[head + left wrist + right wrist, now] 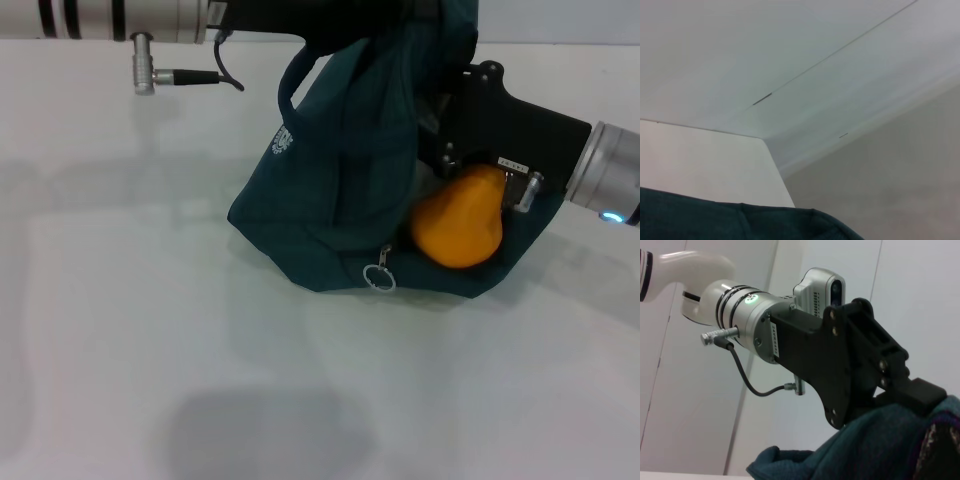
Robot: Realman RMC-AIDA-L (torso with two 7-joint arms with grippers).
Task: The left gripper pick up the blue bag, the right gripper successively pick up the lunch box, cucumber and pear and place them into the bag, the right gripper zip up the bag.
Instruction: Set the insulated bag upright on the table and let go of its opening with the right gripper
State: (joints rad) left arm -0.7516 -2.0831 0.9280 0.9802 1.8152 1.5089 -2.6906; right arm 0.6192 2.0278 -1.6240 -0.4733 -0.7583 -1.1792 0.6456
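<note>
Plain white bench (150,330), pale walls behind; left end effector (900,390) clamps the blue bag (340,180) up, right end effector (450,150) is part open at the bag fabric.

right gripper (452,160) fingertips hidden behind blue bag (340,180) fabric | pear (462,220) partly covered by gripper body and bag edge | bag interior unseen | left gripper (920,392) fingertips buried in fabric; arm cut off at head view's top edge

bag mouth: blocked by pear (460,228) | table (150,330): open
</note>
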